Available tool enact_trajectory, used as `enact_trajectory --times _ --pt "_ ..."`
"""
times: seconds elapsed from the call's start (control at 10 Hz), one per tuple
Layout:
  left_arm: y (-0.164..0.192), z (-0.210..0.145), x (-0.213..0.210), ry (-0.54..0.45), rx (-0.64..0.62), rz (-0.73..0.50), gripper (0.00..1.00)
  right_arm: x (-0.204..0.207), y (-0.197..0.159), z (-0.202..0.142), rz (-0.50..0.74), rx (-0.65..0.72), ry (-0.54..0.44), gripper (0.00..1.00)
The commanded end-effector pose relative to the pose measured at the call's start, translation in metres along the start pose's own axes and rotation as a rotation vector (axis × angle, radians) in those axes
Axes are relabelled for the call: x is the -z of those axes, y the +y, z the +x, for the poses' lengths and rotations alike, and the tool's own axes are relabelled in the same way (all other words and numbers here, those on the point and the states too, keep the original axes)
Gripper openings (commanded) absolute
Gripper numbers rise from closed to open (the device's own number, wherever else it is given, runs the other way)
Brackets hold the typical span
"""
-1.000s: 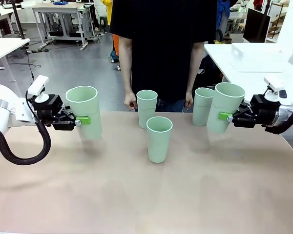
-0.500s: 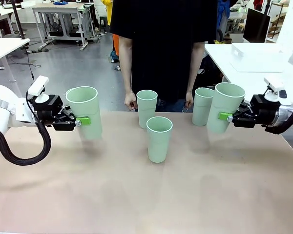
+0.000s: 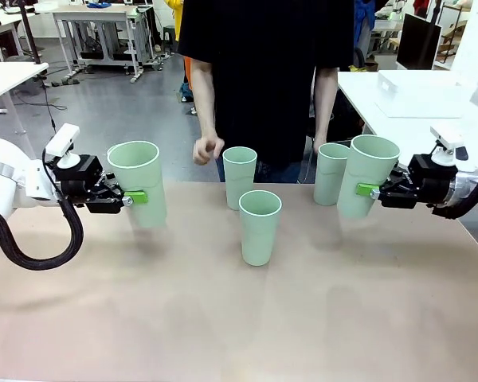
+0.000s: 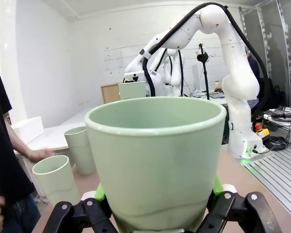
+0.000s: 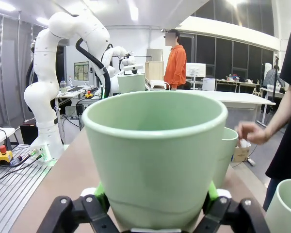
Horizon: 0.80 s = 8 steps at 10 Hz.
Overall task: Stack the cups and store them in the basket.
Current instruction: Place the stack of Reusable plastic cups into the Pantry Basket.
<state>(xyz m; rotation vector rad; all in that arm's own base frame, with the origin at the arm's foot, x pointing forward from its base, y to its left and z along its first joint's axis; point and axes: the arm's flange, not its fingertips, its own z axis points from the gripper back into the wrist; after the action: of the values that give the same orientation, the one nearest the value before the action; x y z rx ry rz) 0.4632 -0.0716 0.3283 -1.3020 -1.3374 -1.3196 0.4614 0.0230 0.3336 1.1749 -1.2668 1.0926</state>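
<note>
The left gripper [image 3: 130,197] is closed on one cup [image 3: 137,181] below mid-wall, upright at the table's [image 3: 183,318] left; the right gripper [image 3: 366,189] pinches a second cup [image 3: 369,185] likewise. A near cup [image 3: 260,231], a far cup [image 3: 240,179] and a right-hand cup [image 3: 330,175] stand between them. They look light, stiff and slick, so a firm side pinch suits.

No readable text, label, brand or number on anything.
</note>
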Motion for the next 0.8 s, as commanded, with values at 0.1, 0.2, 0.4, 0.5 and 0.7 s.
enact_trajectory --times 0.1,0.2,0.4,0.5,0.7 --pt "0.0004 0.0035 0.0010 -0.001 0.010 -0.004 0.87 0.0018 -0.0022 0.0032 -0.018 -0.007 -0.007 0.85" --pt "0.0004 0.0035 0.0010 -0.001 0.010 -0.004 0.87 0.0018 -0.0022 0.0032 -0.018 -0.007 -0.007 0.85" --pt "0.0004 0.0035 0.0010 -0.001 0.010 -0.004 0.87 0.0018 -0.0022 0.0032 -0.018 -0.007 -0.007 0.85" --pt "0.0004 0.0035 0.0010 -0.001 0.010 -0.004 0.87 0.0018 -0.0022 0.0032 -0.018 -0.007 -0.007 0.85" --pt "0.0004 0.0035 0.0010 -0.001 0.010 -0.004 0.87 0.0018 -0.0022 0.0032 -0.018 -0.007 -0.007 0.85"
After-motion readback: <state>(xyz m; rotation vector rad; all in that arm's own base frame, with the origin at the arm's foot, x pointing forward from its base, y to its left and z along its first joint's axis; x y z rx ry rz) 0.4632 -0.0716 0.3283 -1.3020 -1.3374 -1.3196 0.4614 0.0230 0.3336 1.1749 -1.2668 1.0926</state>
